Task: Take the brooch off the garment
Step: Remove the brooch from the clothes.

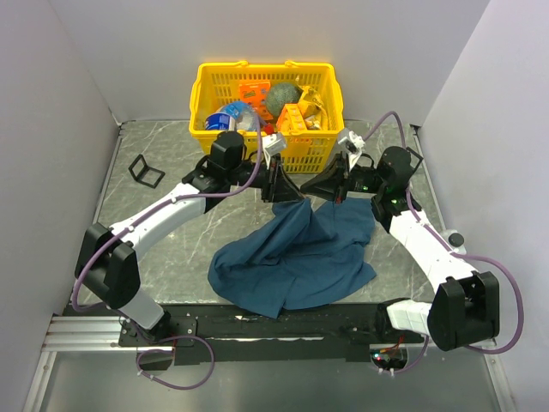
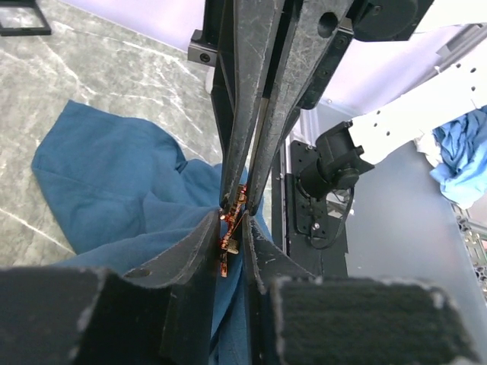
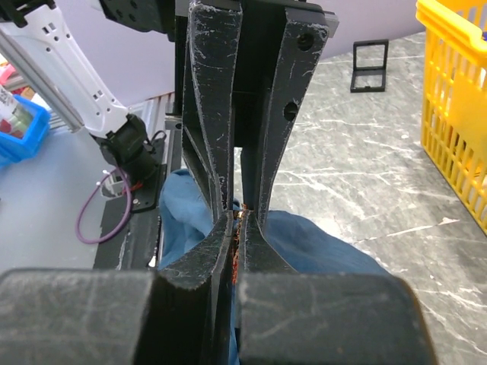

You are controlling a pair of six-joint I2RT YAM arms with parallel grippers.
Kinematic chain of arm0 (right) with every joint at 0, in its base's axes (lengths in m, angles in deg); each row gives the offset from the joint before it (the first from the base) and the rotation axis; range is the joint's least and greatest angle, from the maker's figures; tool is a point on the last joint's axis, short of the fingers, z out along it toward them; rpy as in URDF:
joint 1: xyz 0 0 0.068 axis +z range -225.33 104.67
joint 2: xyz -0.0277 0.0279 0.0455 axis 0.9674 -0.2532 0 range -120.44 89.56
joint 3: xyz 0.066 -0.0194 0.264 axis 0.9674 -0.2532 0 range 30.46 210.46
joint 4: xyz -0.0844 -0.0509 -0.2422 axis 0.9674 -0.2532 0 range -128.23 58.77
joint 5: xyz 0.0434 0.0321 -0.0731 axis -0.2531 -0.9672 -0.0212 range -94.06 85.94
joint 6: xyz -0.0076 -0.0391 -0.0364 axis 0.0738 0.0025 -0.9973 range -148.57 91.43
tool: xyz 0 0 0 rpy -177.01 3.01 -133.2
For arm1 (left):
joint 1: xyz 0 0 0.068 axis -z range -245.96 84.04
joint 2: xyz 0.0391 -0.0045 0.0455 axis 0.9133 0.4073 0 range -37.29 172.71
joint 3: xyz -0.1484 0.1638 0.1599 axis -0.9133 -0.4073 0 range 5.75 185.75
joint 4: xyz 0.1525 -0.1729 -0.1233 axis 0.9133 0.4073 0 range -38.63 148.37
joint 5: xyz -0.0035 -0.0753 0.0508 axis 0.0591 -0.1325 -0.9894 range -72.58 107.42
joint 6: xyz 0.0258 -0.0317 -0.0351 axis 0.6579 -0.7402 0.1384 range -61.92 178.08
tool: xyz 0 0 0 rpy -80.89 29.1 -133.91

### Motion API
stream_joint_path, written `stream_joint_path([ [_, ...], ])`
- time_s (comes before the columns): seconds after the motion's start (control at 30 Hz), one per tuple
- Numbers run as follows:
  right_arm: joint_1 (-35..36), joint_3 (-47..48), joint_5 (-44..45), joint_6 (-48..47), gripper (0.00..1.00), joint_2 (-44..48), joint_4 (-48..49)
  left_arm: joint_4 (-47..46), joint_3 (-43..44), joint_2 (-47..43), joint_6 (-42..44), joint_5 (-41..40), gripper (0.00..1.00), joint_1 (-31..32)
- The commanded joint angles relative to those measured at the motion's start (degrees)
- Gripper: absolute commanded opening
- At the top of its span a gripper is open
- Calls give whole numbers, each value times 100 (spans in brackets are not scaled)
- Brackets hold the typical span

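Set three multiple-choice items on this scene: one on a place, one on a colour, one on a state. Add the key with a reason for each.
1. Where on the garment is the brooch?
A. on its flat near edge
B. on the lifted fold where the left gripper meets the right gripper
C. on its far-left corner

2. The basket beyond the arms is:
A. yellow
B. green
C. grey

3. The right gripper's jaws are:
A. wide open
B. out of every view
C. shut on the brooch

Key: 1 B, the left wrist view shows it on raised cloth between both pairs of jaws. 2 A, its lattice walls are yellow. 3 C, the right wrist view shows them pressed on the brooch.
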Motion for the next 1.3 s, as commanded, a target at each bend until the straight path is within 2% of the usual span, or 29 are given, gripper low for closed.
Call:
stream_joint_path([
  [0.0, 36, 66, 0, -167, 0, 258, 80, -42, 216, 0, 29, -331, 27, 9],
  [0.07, 36, 66, 0, -149, 0, 241, 89, -173, 128, -35, -59, -25, 39, -8],
  [0.17, 36, 74, -9, -149, 0, 241, 89, -578, -3, -61, -349, 293, 46, -52],
  [0.3, 36, 57, 0, -167, 0, 249, 80, -991, -118, -61, -700, 636, 44, -132],
  [0.53, 36, 66, 9, -167, 0, 276, 80, -983, -136, 18, -719, 619, 38, -132],
  [0.73, 19, 83, 27, -246, 0, 293, -25, -931, -189, -61, -614, 540, 41, -132],
  [0.9, 10, 189, 131, -684, 0, 346, -595, -624, -197, -175, -289, 312, 50, -158],
  [1.03, 10, 259, 194, -931, 0, 346, -938, -552, -320, -316, -77, 232, 51, -158],
  [1.13, 10, 347, 98, -984, 0, 311, -1080, -352, -312, -386, 142, 101, 48, -158],
  [1.2, -78, 303, 1, -662, 0, 337, -853, -228, -285, -448, 326, 30, 46, -184],
  [1.27, -174, 154, -271, -152, 0, 320, -28, -271, -355, -509, 327, 48, 45, -228],
])
